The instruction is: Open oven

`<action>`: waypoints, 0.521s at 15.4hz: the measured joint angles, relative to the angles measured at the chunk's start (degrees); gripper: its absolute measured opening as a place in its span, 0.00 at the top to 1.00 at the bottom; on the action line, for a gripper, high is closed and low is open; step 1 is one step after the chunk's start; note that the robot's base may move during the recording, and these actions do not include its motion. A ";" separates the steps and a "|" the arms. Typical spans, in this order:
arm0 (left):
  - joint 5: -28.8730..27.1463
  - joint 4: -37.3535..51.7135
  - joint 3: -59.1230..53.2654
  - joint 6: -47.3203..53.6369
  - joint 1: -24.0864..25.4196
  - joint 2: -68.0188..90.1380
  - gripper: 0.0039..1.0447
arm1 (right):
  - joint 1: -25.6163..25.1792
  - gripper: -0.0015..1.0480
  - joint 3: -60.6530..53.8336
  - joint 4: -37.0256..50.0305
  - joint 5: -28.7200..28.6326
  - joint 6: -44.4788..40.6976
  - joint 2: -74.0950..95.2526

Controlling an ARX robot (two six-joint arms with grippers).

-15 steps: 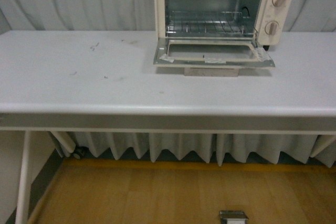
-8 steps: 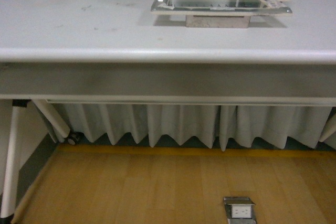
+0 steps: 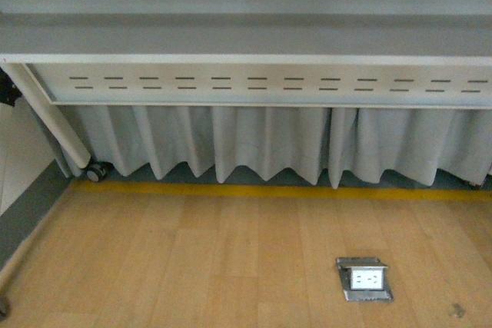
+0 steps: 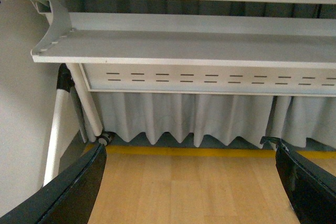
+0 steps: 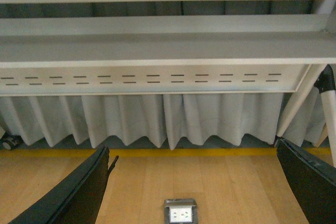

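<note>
The oven is out of view in all three views. My left gripper (image 4: 191, 182) is open, its two black fingers (image 4: 73, 192) spread wide over bare wooden floor with nothing between them. My right gripper (image 5: 194, 187) is open too, its black fingers (image 5: 79, 192) far apart above the floor. Both wrist views look under the white table (image 4: 173, 45) from below its top. Neither arm shows in the front view.
The front view shows the table's underside (image 3: 246, 36) with a slotted white panel (image 3: 269, 82), a pleated grey curtain (image 3: 231, 144), a yellow floor line (image 3: 269, 190) and a metal floor socket (image 3: 363, 278). A table leg with a castor (image 3: 94, 171) stands at the left.
The front view has dropped from the tabletop, where the oven stood with its door folded down, to below the table's edge. The oven has left the picture.
</note>
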 joint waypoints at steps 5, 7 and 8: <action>-0.02 -0.20 0.00 0.00 0.00 0.00 0.06 | 0.00 0.06 0.00 -0.11 0.04 0.00 0.02; 0.00 -0.20 0.00 0.00 0.00 0.00 0.06 | 0.00 0.06 0.00 -0.11 -0.02 0.00 0.00; 0.00 -0.17 0.00 0.00 0.00 -0.02 0.06 | 0.00 0.06 0.00 -0.13 -0.02 0.00 0.00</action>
